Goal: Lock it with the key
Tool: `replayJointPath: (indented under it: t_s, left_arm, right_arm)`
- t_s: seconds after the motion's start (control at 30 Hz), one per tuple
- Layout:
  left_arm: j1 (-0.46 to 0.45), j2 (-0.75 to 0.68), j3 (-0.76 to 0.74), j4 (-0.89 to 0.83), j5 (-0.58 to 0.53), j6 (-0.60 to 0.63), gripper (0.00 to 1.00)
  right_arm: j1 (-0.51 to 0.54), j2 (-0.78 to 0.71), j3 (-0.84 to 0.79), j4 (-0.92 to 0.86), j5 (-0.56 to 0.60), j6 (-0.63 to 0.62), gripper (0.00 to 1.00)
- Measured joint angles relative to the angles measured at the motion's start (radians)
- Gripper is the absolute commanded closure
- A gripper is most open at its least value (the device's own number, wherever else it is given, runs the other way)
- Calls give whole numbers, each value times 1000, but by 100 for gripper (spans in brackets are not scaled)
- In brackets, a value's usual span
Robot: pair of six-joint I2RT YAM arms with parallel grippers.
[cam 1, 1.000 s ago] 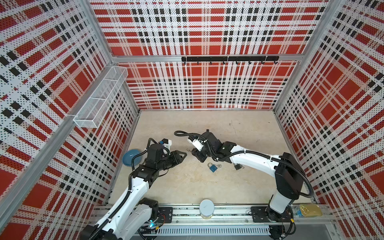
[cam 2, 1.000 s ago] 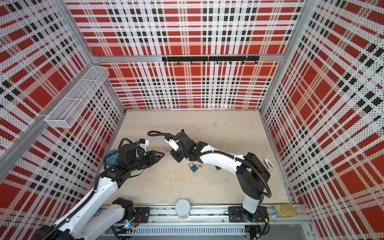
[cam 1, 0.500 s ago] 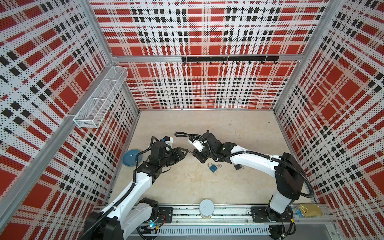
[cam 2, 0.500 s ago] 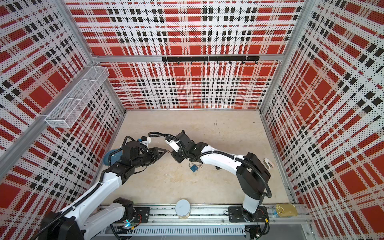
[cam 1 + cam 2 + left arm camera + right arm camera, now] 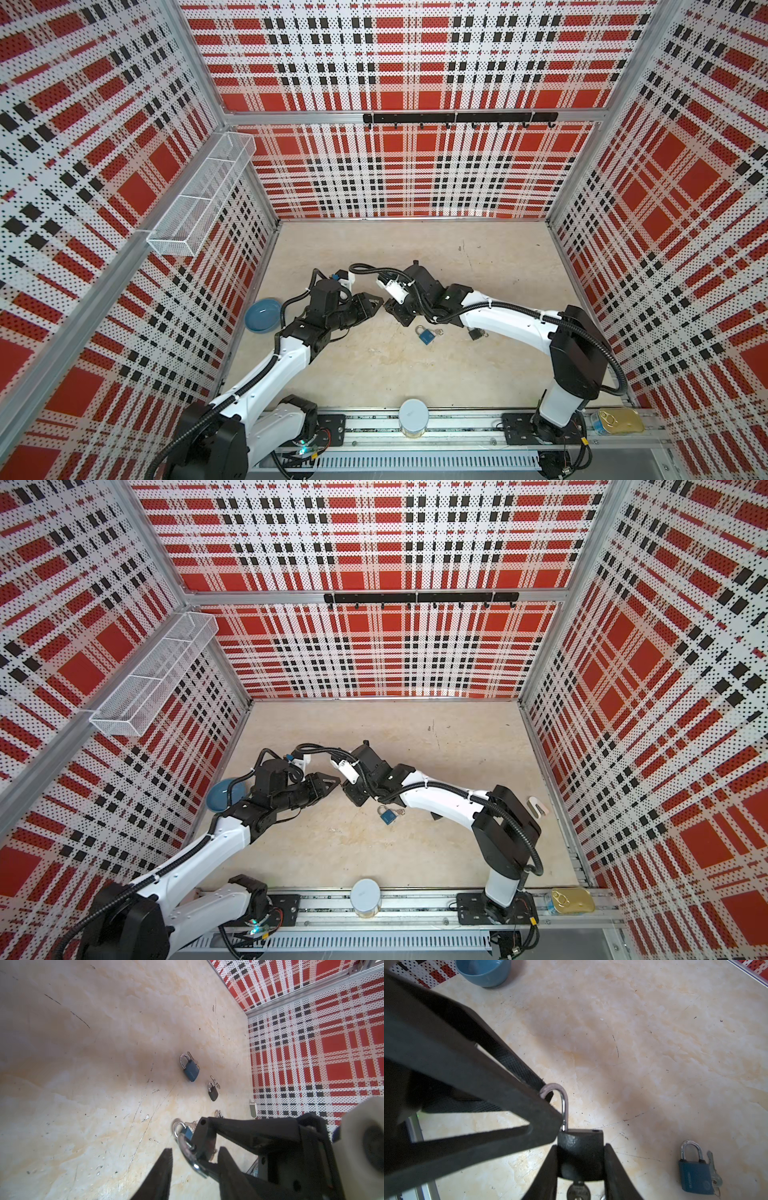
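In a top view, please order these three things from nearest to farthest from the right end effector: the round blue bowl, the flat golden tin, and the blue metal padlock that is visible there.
1. Blue metal padlock, lying close beside the right end effector.
2. Round blue bowl, away on the left side.
3. Flat golden tin, far off at the front right corner.

Seen from above, the left hand (image 5: pixel 333 782) and right hand (image 5: pixel 350 792) nearly touched tip to tip over a beige surface (image 5: pixel 415 854), a blue padlock (image 5: pixel 388 816) lying near.
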Motion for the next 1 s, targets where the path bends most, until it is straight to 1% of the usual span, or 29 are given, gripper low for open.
replayJointPath:
  t_s: [0.23, 0.43, 0.6, 0.67, 0.77, 0.93, 1.0]
  left_arm:
    - [-1, 6, 0, 6, -8, -2, 68]
    - [-1, 18, 0, 18, -10, -2, 71]
    - [-1, 26, 0, 23, -10, -2, 77]
    - [-1, 26, 0, 23, -10, -2, 81]
    - [-1, 27, 0, 23, -10, -2, 82]
    - [-1, 27, 0, 35, -9, -7, 91]
    - [-1, 27, 2, 50, -1, -12, 99]
  right_arm:
    - [0, 0, 0, 0, 0, 0, 87]
    - [0, -1, 0, 0, 0, 1, 87]
    - [0, -2, 0, 0, 0, 1, 88]
    - [0, -3, 0, 0, 0, 3, 88]
    - [0, -10, 0, 0, 0, 4, 88]
    - [0, -18, -1, -2, 6, 8, 88]
    - [-2, -18, -7, -1, 11, 18, 88]
